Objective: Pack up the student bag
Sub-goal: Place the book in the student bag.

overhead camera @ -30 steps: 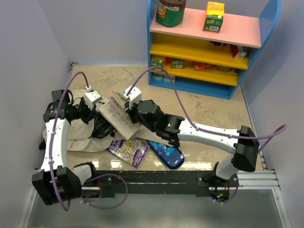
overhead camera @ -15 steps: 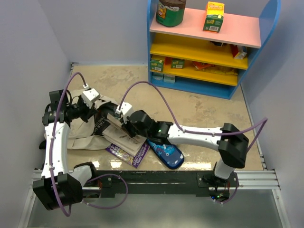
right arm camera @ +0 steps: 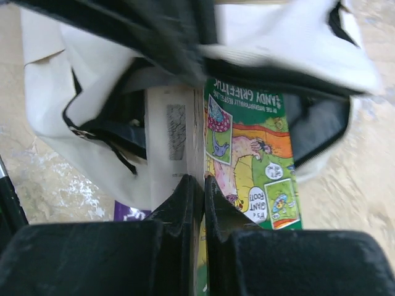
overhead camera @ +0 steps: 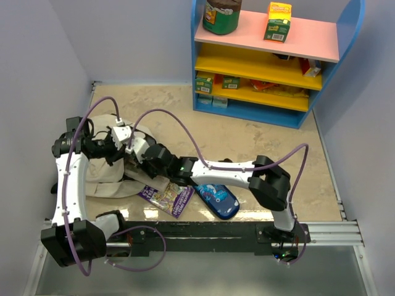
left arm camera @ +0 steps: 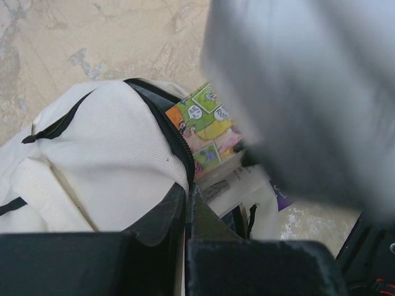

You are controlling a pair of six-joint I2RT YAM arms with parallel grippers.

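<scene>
The beige student bag (overhead camera: 102, 174) lies on the table's left side with its zip mouth open. My left gripper (overhead camera: 121, 143) is shut on the bag's zip edge (left arm camera: 180, 143) and holds the mouth up. My right gripper (overhead camera: 141, 154) is shut on the edge of a thin comic book (right arm camera: 247, 154) with a green and orange cover. The book's far end is inside the mouth against the dark lining (right arm camera: 311, 117). The book also shows in the left wrist view (left arm camera: 207, 126), just past the zip. The right arm is a grey blur there.
A purple book (overhead camera: 166, 196) and a blue pencil case (overhead camera: 216, 199) lie on the table near the front edge, right of the bag. A blue shelf unit (overhead camera: 271, 61) with jars and boxes stands at the back right. A wall runs close along the left.
My right gripper has carried the comic book left and down, from above the bag's right side into its open mouth. My left gripper has kept hold of the bag's edge.
</scene>
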